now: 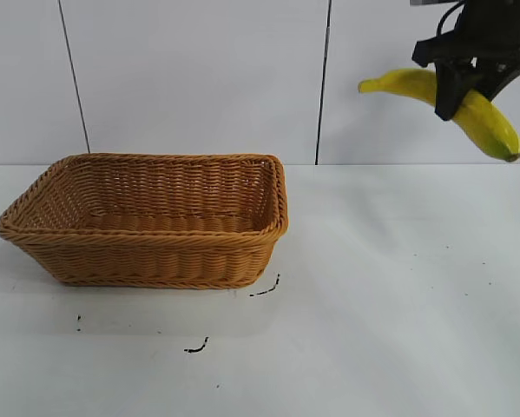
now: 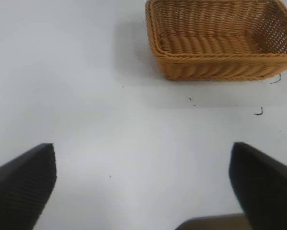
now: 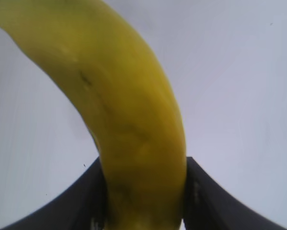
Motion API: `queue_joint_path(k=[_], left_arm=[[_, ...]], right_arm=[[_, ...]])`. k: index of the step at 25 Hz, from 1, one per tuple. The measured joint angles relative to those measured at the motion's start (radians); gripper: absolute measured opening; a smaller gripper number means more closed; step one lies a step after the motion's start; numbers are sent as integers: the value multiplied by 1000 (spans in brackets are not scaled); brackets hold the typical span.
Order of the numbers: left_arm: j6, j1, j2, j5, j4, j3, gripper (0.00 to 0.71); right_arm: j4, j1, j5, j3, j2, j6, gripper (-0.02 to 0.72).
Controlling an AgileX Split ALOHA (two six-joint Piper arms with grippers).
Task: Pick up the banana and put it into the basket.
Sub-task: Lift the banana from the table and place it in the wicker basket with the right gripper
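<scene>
The banana [image 1: 481, 117] is clamped by the right gripper [image 1: 468, 87] high above the table, well apart from the basket [image 1: 147, 261] (left gripper [image 2: 143, 191] spread wide).

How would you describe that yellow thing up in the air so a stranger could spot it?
Start at the big wicker basket on the white table, then look up and to the right. There the right gripper grips a curved yellow banana in mid-air, the only thing off the table.
</scene>
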Motion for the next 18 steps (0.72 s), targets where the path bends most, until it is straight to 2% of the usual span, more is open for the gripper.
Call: queue_joint_path(k=[5, 12, 18], left_arm=[[0, 0, 0, 0, 0, 0, 695], [0, 0, 0, 0, 0, 0, 695], [0, 0, 0, 0, 0, 0, 695]], right_arm=[[0, 86, 9, -112, 58, -53, 317], [0, 278, 9, -241, 150, -143, 317], [0, 445, -47, -253, 208, -310, 317]])
